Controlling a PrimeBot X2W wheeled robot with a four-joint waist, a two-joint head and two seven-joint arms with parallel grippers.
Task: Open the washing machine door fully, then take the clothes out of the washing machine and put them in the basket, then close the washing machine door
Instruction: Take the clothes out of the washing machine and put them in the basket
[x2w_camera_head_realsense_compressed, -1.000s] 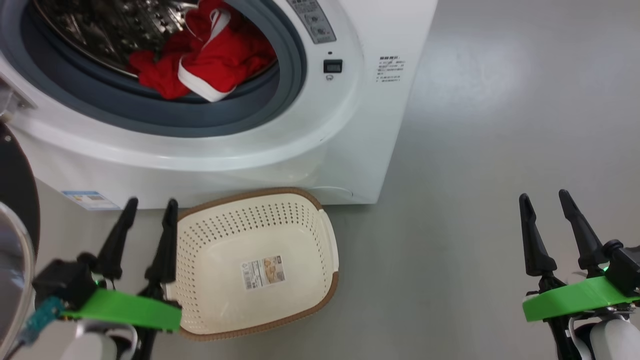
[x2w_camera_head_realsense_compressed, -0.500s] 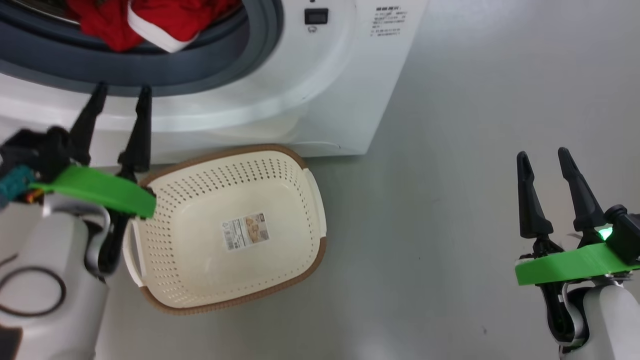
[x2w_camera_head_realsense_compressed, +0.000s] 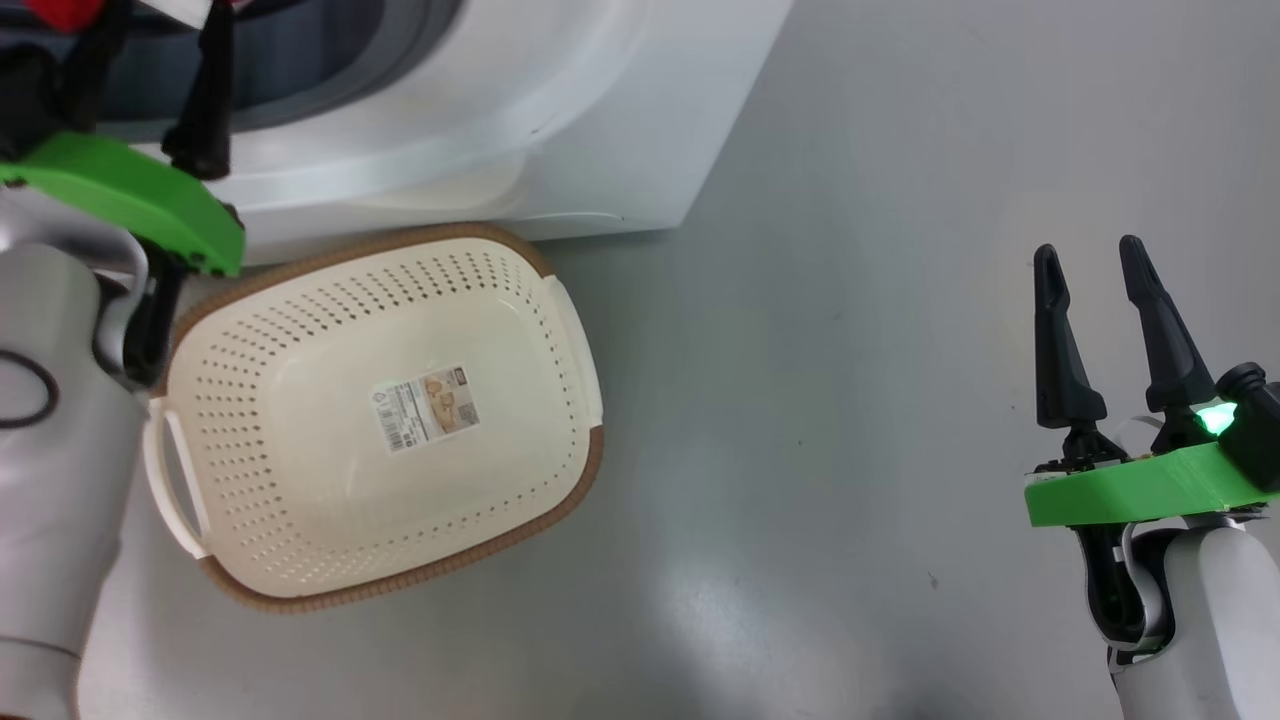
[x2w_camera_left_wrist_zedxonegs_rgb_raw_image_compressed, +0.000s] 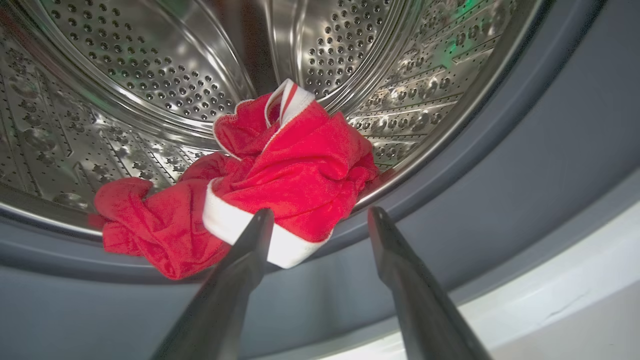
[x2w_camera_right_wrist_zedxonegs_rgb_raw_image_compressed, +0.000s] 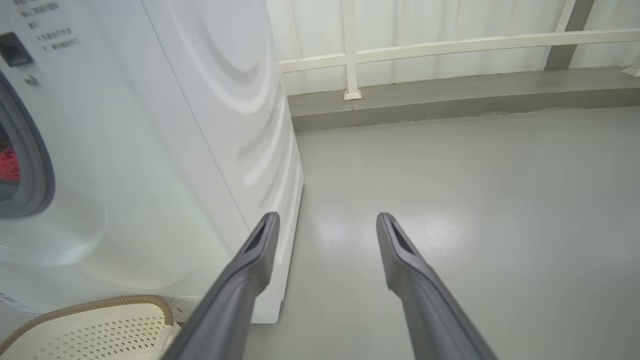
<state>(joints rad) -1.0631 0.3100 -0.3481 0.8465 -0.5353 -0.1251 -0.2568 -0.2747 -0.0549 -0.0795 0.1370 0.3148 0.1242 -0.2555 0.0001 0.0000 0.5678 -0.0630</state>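
My left hand is wide and empty at the washing machine mouth. The clothes lie inside at the bottom, maybe touching one finger. My right hand, also wide, hangs at the basket's 3 o'clock.

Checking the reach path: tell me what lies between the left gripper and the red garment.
Nothing: in the left wrist view the open left gripper points straight at the red garment, the grey rubber ring passing beneath.
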